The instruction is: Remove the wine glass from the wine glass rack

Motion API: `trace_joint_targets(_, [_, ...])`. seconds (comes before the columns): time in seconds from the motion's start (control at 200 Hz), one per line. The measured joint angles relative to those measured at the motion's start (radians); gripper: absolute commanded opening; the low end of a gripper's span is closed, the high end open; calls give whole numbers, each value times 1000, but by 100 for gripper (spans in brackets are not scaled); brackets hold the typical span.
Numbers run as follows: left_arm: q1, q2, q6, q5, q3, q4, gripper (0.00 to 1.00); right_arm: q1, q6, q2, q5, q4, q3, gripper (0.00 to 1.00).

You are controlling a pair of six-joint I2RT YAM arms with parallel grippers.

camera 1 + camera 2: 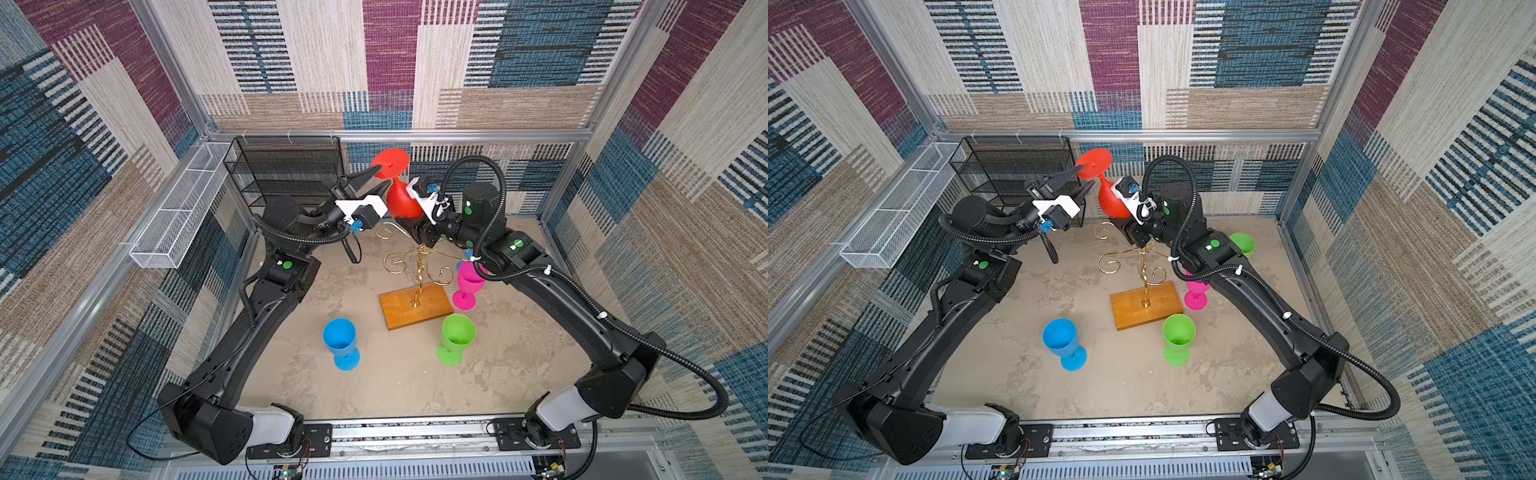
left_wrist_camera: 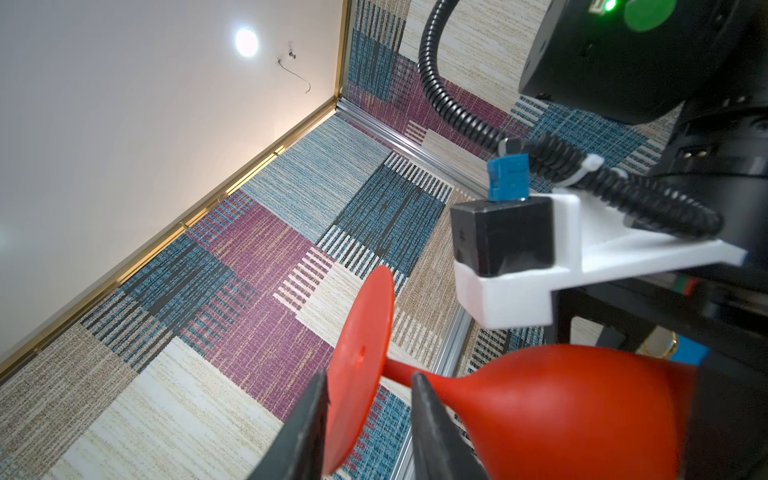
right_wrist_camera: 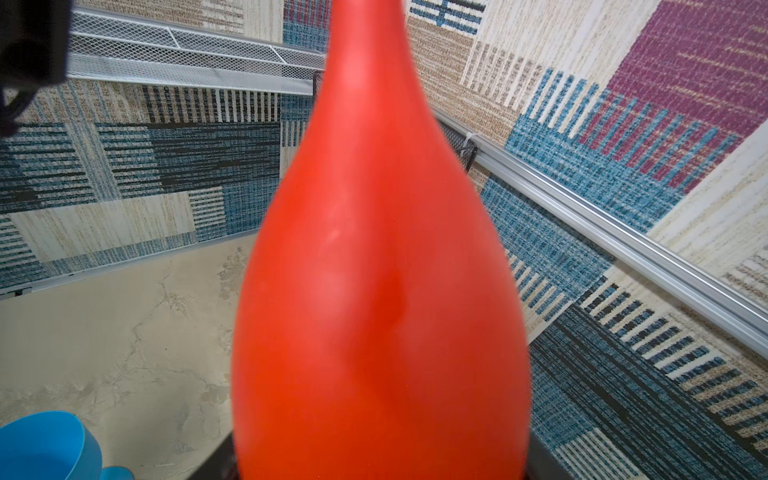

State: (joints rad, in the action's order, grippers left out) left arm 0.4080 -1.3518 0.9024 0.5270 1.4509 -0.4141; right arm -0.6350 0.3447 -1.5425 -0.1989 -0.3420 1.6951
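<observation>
A red wine glass [image 1: 401, 201] [image 1: 1113, 201] hangs in the air above the back of the gold wire wine glass rack [image 1: 419, 262] [image 1: 1144, 266], clear of its scroll arms, foot disc [image 1: 390, 163] uppermost. My right gripper [image 1: 409, 224] is shut on its bowl [image 3: 380, 270], which fills the right wrist view; a dark finger [image 3: 540, 457] shows beside it. My left gripper [image 1: 379, 178] [image 2: 370, 376] is open, with its jaws on either side of the foot disc [image 2: 361, 353]. One finger [image 2: 316, 399] touches the disc's face. The other finger [image 2: 424, 399] stands off it, near the stem.
Blue [image 1: 340, 340], green [image 1: 457, 336] and pink [image 1: 469, 282] glasses stand upright on the floor around the rack's wooden base [image 1: 415, 305]. Another green glass [image 1: 1241, 243] sits behind my right arm. A black mesh shelf [image 1: 286, 170] and a white wire basket [image 1: 183, 208] line the back left.
</observation>
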Motion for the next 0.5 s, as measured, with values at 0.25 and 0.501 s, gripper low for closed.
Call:
trace_joint_targets(0.25, [5, -1, 24, -26, 5, -1, 12, -5, -4, 4, 2, -21, 0, 60])
trace_joint_targets(0.501, [3, 0, 74, -59, 5, 14, 0, -4, -4, 12, 12, -22, 0, 63])
